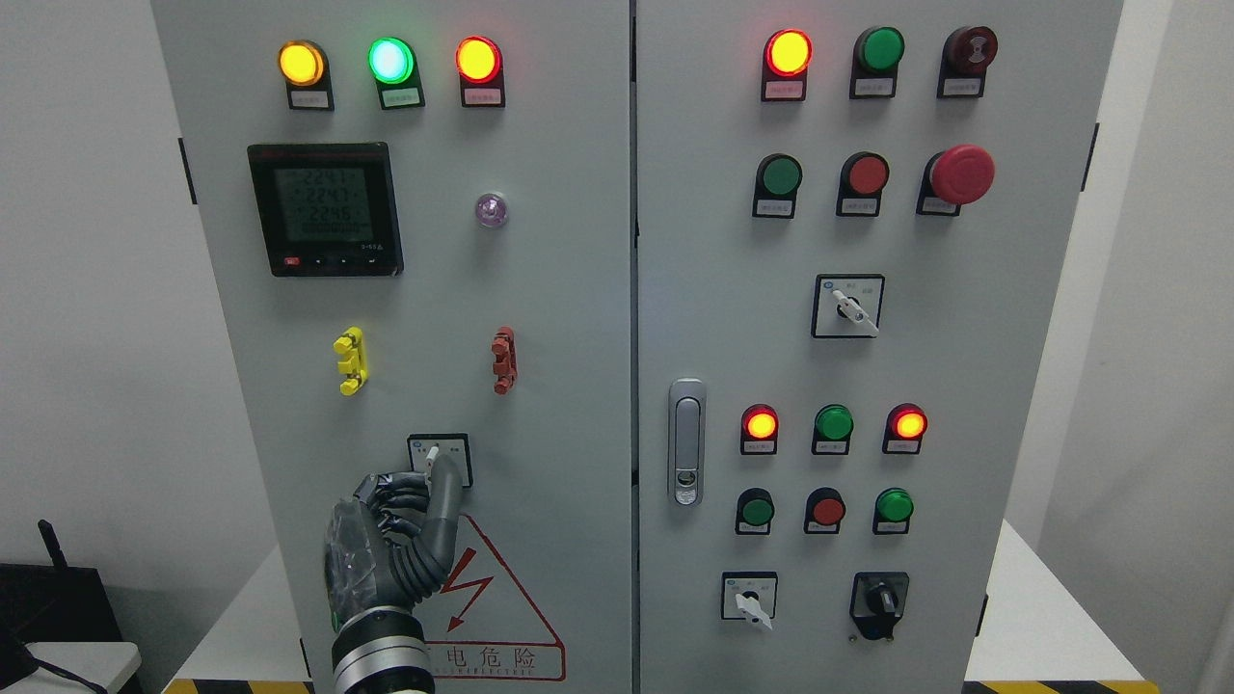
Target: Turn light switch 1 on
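Observation:
Light switch 1 is a small rotary selector on a white plate, low on the left cabinet door. Its white lever points up and slightly left. My left hand comes up from the bottom edge and is at the switch. The thumb is stretched up along the lever's right side and touches it. The other fingers are curled just left of it. The hand covers the lower part of the switch plate. The right arm is out of view.
Above the switch are a yellow terminal, a red terminal, a digital meter and three lit lamps. The right door carries a handle, an emergency stop button and more switches. A warning triangle sits partly behind my hand.

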`<action>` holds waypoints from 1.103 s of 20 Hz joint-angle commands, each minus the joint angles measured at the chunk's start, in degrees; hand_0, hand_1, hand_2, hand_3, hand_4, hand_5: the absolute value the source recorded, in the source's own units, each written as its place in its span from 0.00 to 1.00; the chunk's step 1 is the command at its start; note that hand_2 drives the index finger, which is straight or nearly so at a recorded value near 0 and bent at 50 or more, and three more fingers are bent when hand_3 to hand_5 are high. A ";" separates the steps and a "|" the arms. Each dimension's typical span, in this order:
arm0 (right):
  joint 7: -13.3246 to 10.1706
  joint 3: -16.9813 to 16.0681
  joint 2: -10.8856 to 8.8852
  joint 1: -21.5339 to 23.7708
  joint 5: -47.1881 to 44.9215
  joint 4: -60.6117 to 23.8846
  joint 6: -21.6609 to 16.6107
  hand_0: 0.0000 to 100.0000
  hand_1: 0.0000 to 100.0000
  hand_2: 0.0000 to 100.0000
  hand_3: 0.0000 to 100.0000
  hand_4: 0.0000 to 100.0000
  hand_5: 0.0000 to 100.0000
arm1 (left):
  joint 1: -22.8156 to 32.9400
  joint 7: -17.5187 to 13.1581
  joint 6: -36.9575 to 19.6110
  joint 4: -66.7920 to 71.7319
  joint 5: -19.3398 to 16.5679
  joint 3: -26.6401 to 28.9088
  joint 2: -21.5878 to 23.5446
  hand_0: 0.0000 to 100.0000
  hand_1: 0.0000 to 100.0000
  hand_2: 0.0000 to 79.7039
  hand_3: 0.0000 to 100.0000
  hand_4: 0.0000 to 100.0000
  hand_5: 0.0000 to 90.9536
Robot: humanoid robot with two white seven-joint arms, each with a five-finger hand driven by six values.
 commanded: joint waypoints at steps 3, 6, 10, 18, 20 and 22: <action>0.05 0.00 0.00 0.00 -1.05 0.00 0.04 0.12 0.39 0.00 0.00 0.00 0.00 | -0.14 -0.07 0.93 0.00 -0.08 -0.05 -0.09 0.32 0.39 0.55 0.66 0.80 0.90; 0.05 0.00 0.00 0.00 -0.97 0.00 0.04 0.12 0.39 0.00 0.00 0.00 0.00 | -0.57 -0.07 1.02 0.00 -0.08 -0.05 -0.09 0.32 0.39 0.55 0.66 0.80 0.90; 0.05 0.00 0.00 0.00 -0.97 0.00 0.04 0.12 0.39 0.00 0.00 0.00 0.00 | -0.75 -0.07 1.11 0.00 -0.08 -0.05 -0.09 0.32 0.38 0.55 0.66 0.80 0.89; 0.05 0.00 0.00 0.00 -0.97 0.00 0.04 0.12 0.39 0.00 0.00 0.00 0.00 | -1.01 -0.16 2.07 0.09 -0.25 -0.05 -0.18 0.33 0.38 0.55 0.66 0.80 0.89; 0.05 0.00 0.00 0.00 -1.05 0.00 0.04 0.12 0.39 0.00 0.00 0.00 0.00 | -1.10 -0.16 2.60 0.09 -0.34 -0.05 -0.18 0.33 0.38 0.55 0.66 0.80 0.89; 0.05 0.00 0.00 0.00 -0.97 0.00 0.04 0.12 0.39 0.00 0.00 0.00 0.00 | -1.10 -0.16 3.04 0.09 -0.34 -0.05 -0.18 0.33 0.38 0.55 0.66 0.80 0.89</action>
